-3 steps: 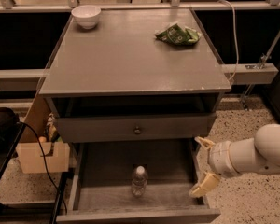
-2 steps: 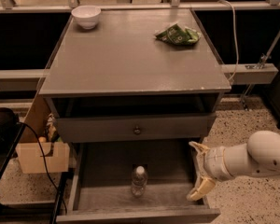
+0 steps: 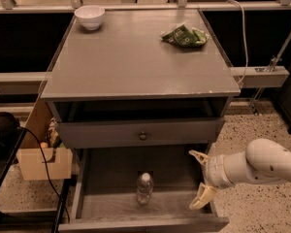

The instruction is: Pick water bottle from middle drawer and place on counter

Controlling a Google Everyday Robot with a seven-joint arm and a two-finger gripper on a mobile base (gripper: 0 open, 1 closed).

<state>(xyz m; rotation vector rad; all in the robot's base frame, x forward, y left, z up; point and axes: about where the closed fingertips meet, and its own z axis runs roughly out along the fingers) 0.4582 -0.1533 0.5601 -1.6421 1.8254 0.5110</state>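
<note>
Claw (image 3: pixel 200 178) positioned at the right edge of the middle drawer (image 3: pixel 106 183), on the end of a white arm (image 3: pixel 262 165) entering from the right. Its two pale fingers (image 3: pixel 202 199) stand wide apart, one toward the back of the drawer and one toward the front, and grip nothing.

Water bottle (image 3: pixel 144 188) stands upright on the drawer floor, about midway between the side walls and nearer the front wall than the back. White cap on top. It is clear of the claw, which lies to its right; no contact between them.

Middle drawer is pulled out well beyond the cabinet face. Above it, a grey drawer front (image 3: pixel 111 134) with a small round knob (image 3: pixel 142 135) sits only slightly proud of the frame.

Table (image 3: pixel 131 57) carries a white bowl (image 3: pixel 89 16) at its back left corner and a crumpled green packet (image 3: pixel 184 35) near its back right corner. The front edge shows small chips in the paint toward the right.

Cardboard box (image 3: pixel 41 161) rests on the floor left of the cabinet, with a black cable (image 3: pixel 47 174) hanging in front of it.
</note>
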